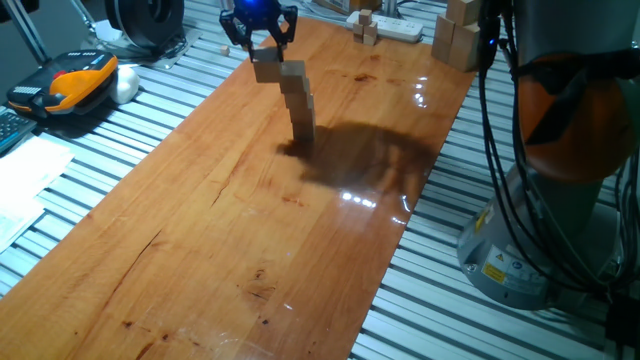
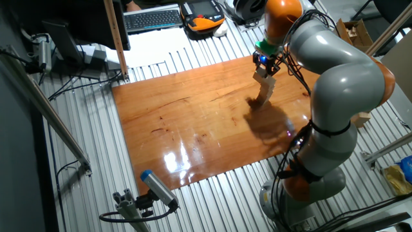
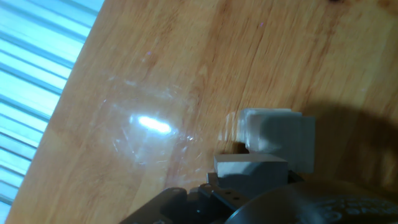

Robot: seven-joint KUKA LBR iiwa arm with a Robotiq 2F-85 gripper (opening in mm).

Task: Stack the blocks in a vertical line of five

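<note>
light-tan wood: my claw (image 1: 259, 42) is clamped on the top block (image 1: 266, 68), which sits off to one side of the leaning stack (image 1: 298, 102) below it, not squarely over it. the stack runs upright but staggered on the surface (image 1: 250, 220). larger pale blocks (image 1: 456, 38) sit well apart from the claw; nothing blocks the drop.

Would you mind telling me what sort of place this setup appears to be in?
Most likely a robotics lab or workshop bench. A wooden board lies on a ribbed metal table, cables hang by the robot's base, and a keyboard and an orange handheld controller sit nearby.
</note>
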